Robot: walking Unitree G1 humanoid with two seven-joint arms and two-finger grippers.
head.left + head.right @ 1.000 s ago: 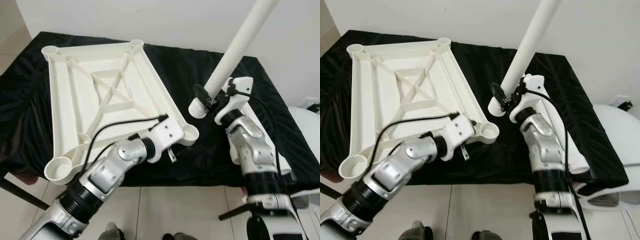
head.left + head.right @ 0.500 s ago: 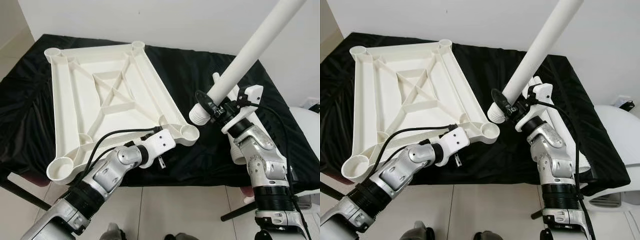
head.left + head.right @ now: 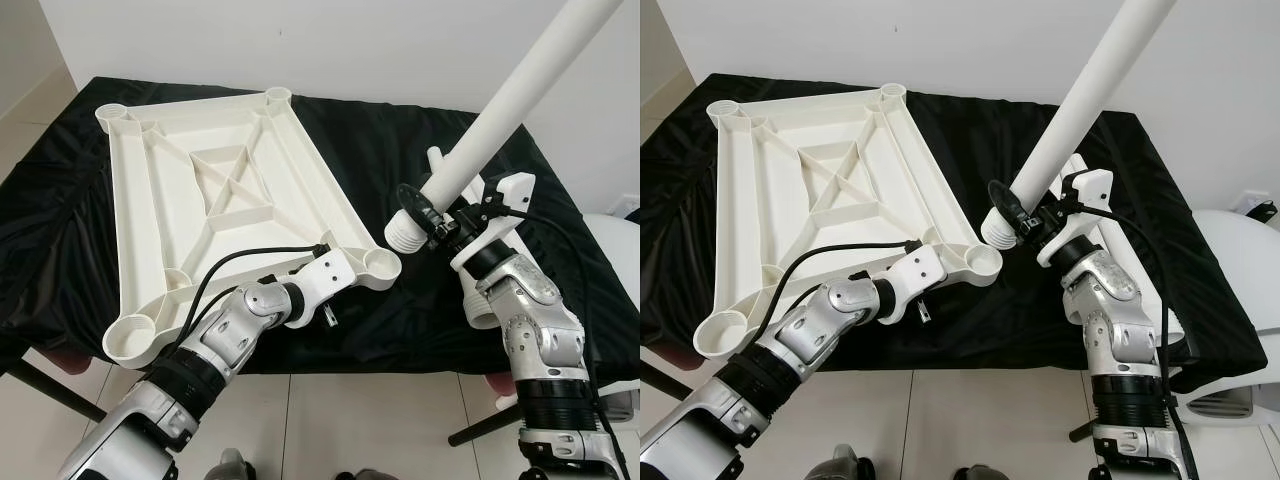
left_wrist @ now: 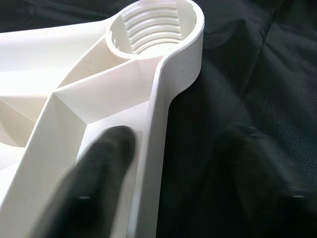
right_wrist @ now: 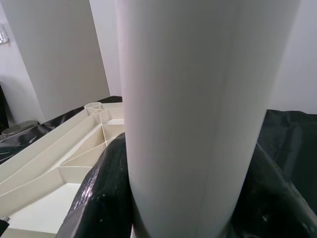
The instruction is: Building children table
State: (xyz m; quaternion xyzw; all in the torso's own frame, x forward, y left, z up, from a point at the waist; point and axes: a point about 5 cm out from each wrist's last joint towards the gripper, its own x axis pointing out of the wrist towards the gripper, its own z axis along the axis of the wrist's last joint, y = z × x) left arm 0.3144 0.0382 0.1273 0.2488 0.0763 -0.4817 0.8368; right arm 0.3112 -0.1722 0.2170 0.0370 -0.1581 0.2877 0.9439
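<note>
- black cloth-covered desk [image 3: 560, 250] against a white wall, tiled floor below.
- nearest: left end effector [image 3: 328, 282] at the near rim of the upside-down white tabletop [image 3: 160, 200], fingers [image 4: 94, 183] astride the rim w/ a narrow gap, next to the threaded corner socket [image 4: 154, 29].
- right end effector [image 3: 432, 218] clamped on the white table leg [image 3: 500, 110], tilted, threaded end just right of that socket, not in it.
- farther: tabletop's other corners toward the wall.

Head pair: you look forward and down from above the white tabletop frame [image 3: 215, 205]; both eyes share it.
Left wrist: you sit very close to the frame's threaded corner socket [image 4: 154, 30], facing along its rim.
Right wrist: you press close against the white leg tube [image 5: 198, 109], with the frame behind it.
</note>
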